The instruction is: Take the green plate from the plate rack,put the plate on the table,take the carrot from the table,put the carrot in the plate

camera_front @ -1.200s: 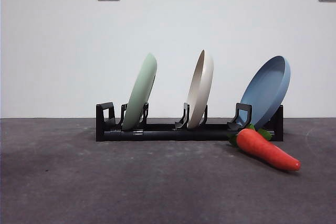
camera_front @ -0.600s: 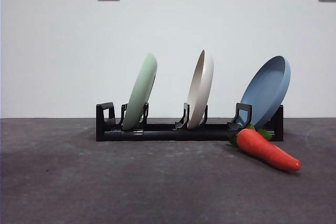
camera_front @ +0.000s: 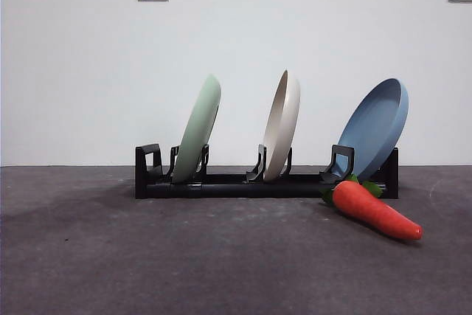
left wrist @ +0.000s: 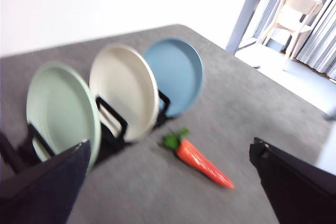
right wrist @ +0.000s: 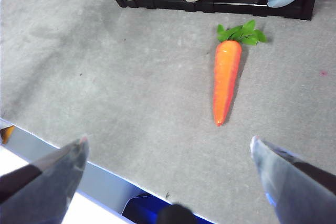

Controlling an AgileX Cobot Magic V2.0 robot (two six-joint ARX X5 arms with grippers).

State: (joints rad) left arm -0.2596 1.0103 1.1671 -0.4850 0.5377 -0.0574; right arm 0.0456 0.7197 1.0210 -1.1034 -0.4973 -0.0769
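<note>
The green plate [camera_front: 198, 129] stands on edge in the leftmost filled slot of the black plate rack [camera_front: 243, 184]; the left wrist view shows the green plate [left wrist: 60, 110] face on. The carrot [camera_front: 375, 210] lies on the table [camera_front: 184, 256] in front of the rack's right end, leaves toward the rack. My left gripper [left wrist: 168, 179] is open, high above the table, apart from plates and carrot [left wrist: 202, 162]. My right gripper [right wrist: 168, 153] is open too, well above the carrot [right wrist: 226, 80]. Neither gripper shows in the front view.
A cream-white plate [camera_front: 282, 126] stands in the rack's middle slot and a blue plate [camera_front: 376, 128] leans at its right end. The table's near edge [right wrist: 63, 153] runs below my right gripper. A chair [left wrist: 294, 14] stands beyond the table.
</note>
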